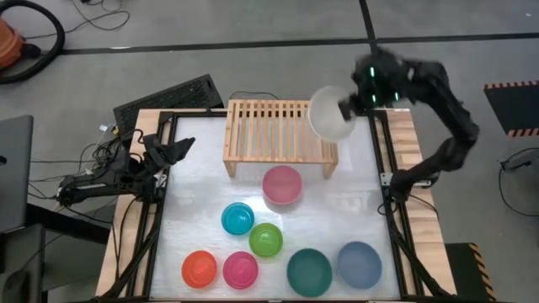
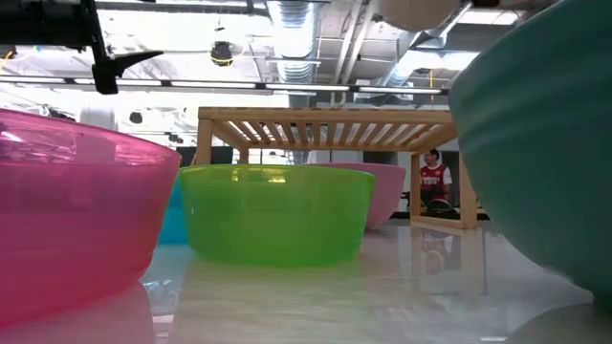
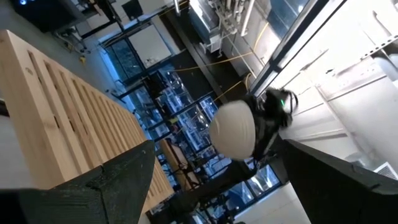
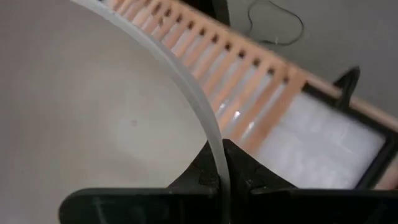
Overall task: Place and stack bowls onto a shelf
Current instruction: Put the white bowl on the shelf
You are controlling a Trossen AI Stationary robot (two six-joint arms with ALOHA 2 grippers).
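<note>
My right gripper (image 1: 349,107) is shut on the white bowl (image 1: 328,114), held high over the right end of the light-wood shelf (image 1: 269,135). The bowl's edge shows at the top of the low view (image 2: 416,10). On the table in front of the shelf rest the pale pink bowl (image 1: 282,185), cyan bowl (image 1: 237,218), lime green bowl (image 1: 265,240), red-orange bowl (image 1: 200,269), magenta bowl (image 1: 241,269), dark teal bowl (image 1: 309,272) and slate blue bowl (image 1: 360,263). My left gripper (image 1: 173,150) waits open at the table's left edge. My right gripper pinches the white bowl's rim (image 4: 214,146) between its two fingers, one finger inside the bowl and one outside. The fingers slant down at it from the table's right side. The bowl is lifted clear of the shelf and table and hangs tilted.
The shelf's slatted top (image 1: 253,118) carries nothing. A dark keyboard-like mat (image 1: 168,97) lies off the table's far left corner. The table's black frame rails (image 1: 383,168) run along both sides. Bare table shows between the shelf and the pink bowl.
</note>
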